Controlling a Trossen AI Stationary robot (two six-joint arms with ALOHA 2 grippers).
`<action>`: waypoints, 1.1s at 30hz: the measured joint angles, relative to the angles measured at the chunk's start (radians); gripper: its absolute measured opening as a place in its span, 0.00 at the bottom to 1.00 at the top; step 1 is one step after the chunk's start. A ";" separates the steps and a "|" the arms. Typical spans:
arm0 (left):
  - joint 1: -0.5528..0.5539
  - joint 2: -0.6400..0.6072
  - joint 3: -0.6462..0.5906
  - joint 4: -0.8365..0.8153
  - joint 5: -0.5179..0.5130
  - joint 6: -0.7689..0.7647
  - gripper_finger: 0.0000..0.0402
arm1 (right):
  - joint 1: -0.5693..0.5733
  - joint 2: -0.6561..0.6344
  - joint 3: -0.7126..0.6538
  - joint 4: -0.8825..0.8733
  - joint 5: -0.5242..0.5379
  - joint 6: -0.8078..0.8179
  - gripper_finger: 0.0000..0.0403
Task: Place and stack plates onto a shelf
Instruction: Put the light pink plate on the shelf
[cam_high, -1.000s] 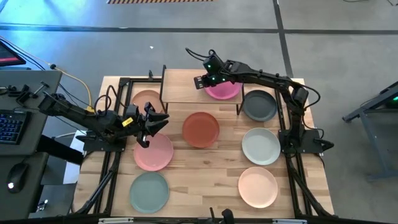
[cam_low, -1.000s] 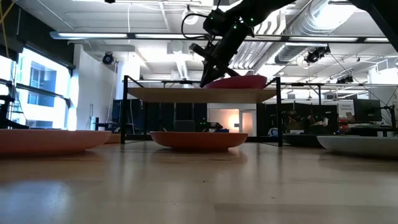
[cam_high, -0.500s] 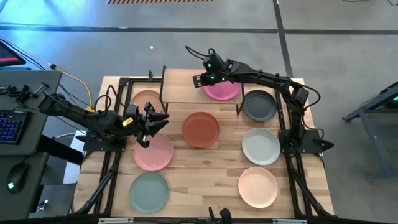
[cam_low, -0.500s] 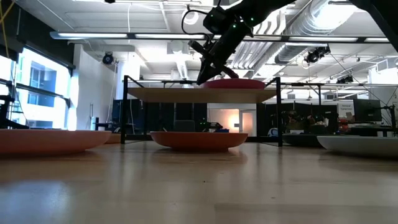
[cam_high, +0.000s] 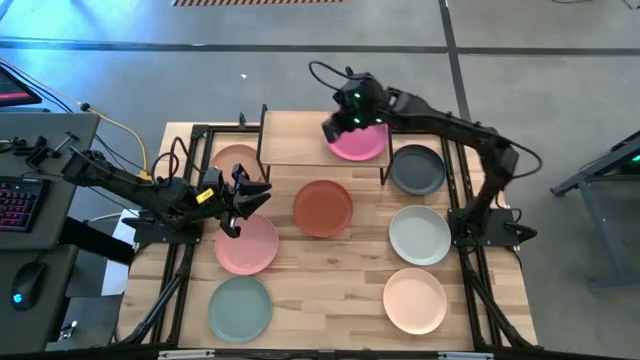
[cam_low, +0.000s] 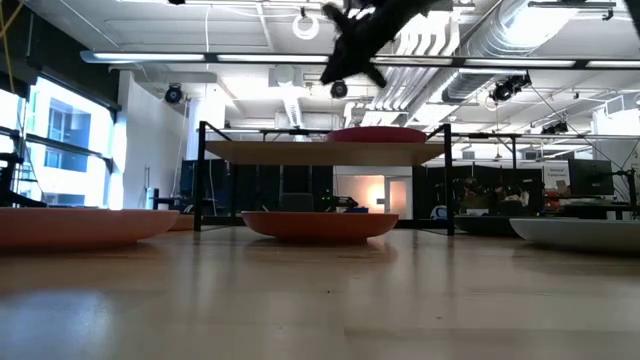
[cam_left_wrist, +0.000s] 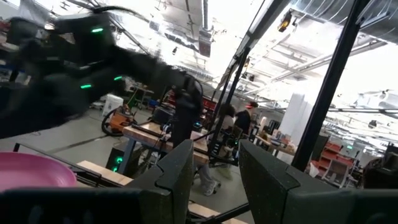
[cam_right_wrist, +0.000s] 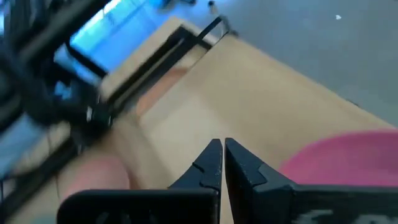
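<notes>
A magenta plate (cam_high: 362, 143) (cam_low: 378, 133) (cam_right_wrist: 348, 163) lies flat on the right half of the wooden shelf (cam_high: 298, 140) (cam_low: 310, 152). My right gripper (cam_high: 329, 129) (cam_low: 345, 55) (cam_right_wrist: 222, 158) hangs shut and empty above the shelf, over that plate's left rim and clear of it. My left gripper (cam_high: 256, 194) (cam_left_wrist: 214, 171) stands open and empty over the far edge of the light pink plate (cam_high: 247, 243). Other plates rest on the table: terracotta (cam_high: 322, 208), peach (cam_high: 236, 157), sage green (cam_high: 240, 307), dark grey (cam_high: 417, 170).
A pale grey-white plate (cam_high: 419, 235) and a cream plate (cam_high: 415, 300) lie at the table's right. The shelf's left half (cam_high: 285, 138) is bare wood. Black frame rails (cam_high: 185, 250) run along both table sides. Desks and people show in the room beyond.
My right gripper has risen from the magenta plate's left rim to well above the shelf, rolling as it went, its fingers staying shut. The plate, slightly tilted a second ago, has settled flat on the shelf.
</notes>
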 joint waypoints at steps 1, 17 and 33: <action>0.000 0.000 0.000 0.000 0.000 0.000 0.29 | 0.011 -0.026 0.000 -0.045 0.014 -0.025 0.00; 0.000 0.000 0.000 -0.001 -0.004 0.000 0.29 | 0.354 -0.703 -0.619 0.196 0.263 0.133 0.00; 0.108 0.000 0.000 -0.150 0.181 -0.103 0.29 | 0.523 -0.768 -0.904 0.740 0.252 -0.056 0.00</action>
